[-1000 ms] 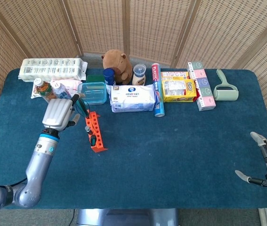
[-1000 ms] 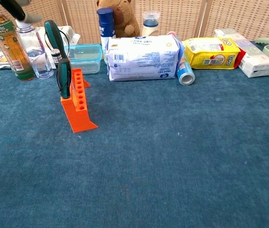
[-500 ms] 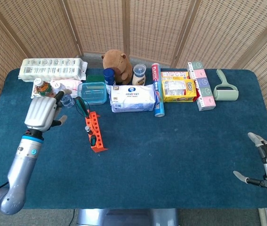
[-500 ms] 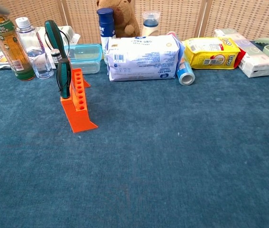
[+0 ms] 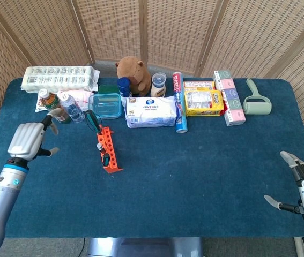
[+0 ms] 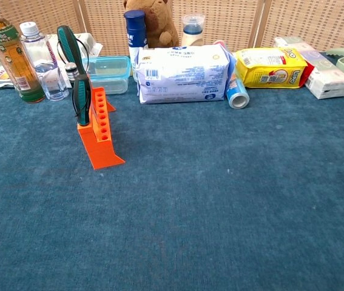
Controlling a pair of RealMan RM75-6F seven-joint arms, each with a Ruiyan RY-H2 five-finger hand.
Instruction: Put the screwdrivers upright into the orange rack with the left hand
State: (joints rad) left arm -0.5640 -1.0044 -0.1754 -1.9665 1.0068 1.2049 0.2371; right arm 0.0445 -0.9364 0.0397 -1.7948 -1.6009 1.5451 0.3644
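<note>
1. Your left hand [image 5: 27, 140] has drawn back toward the desk's near-left edge. A second ago it sat right beside the orange plastic rack [image 5: 109, 151]; now the rack lies well off to its right. The hand holds nothing, and its fingers look loosely spread.

2. To the right of that hand, two green-and-black-handled screwdrivers stand in the rack: the taller screwdriver [image 6: 68, 45] at the far end, slightly tilted, and the shorter screwdriver [image 6: 83, 100] nearer you, upright. Neither has shifted over the last second, so the release looks clean.

3. Between your left hand and the rack's far end stand a brown tea bottle [image 6: 10, 56] and a clear water bottle [image 6: 40, 60]; the hand has passed clear of them.

4. I see no loose screwdriver on the blue cloth desk [image 5: 205, 171], so I judge the task done or very nearly so.

5. Far to the right, your right hand [image 5: 302, 187] rests at the desk's near-right corner, fingers apart and holding nothing, barely moved.
</note>
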